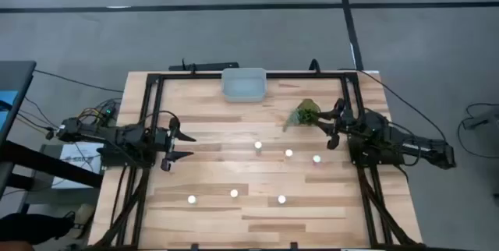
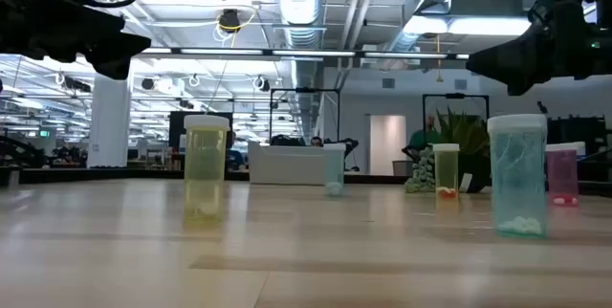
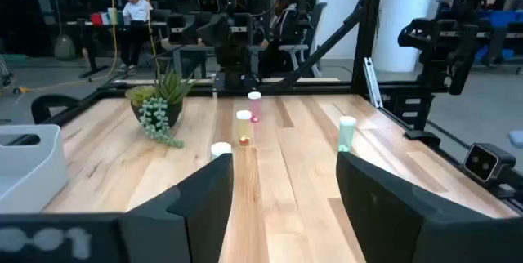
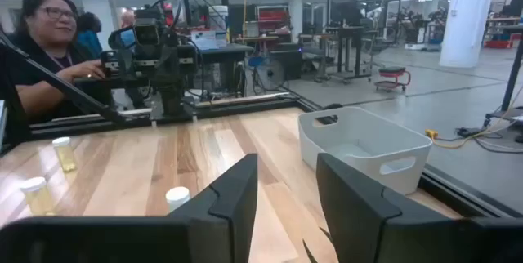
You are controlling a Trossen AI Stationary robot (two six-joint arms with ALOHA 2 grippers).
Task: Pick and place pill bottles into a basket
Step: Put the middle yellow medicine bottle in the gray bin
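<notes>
From above, the wooden table [image 1: 257, 181] fills the middle of the frame, with the basket [image 1: 244, 84] at its top edge, centre. Six pill bottles show as white dots: three in a row mid-table at [image 1: 258, 146], [image 1: 288, 153] and [image 1: 316, 158], three lower down at [image 1: 192, 199], [image 1: 234, 193] and [image 1: 281, 199]. The left gripper [image 1: 181, 146] sits at the left edge, fingers spread and holding nothing. The right gripper [image 1: 334, 130] hangs at the right, beside a green plant [image 1: 306, 114]; it too is spread and empty.

At table level, a yellow-tinted bottle [image 2: 207, 166] stands left of centre, a blue-tinted one [image 2: 517, 176] to the right, with a reddish one [image 2: 562, 174] just behind it. The dark arms loom in both upper corners.

Through the left wrist camera, the two dark fingers [image 3: 204, 206] stand wide apart at the bottom, nothing between them; bottles stand ahead, mid-frame.

Through the right wrist camera, the fingers [image 4: 237, 198] are parted and bare, the basket [image 4: 365, 144] to the right, and a person [image 4: 45, 55] sits at upper left.
</notes>
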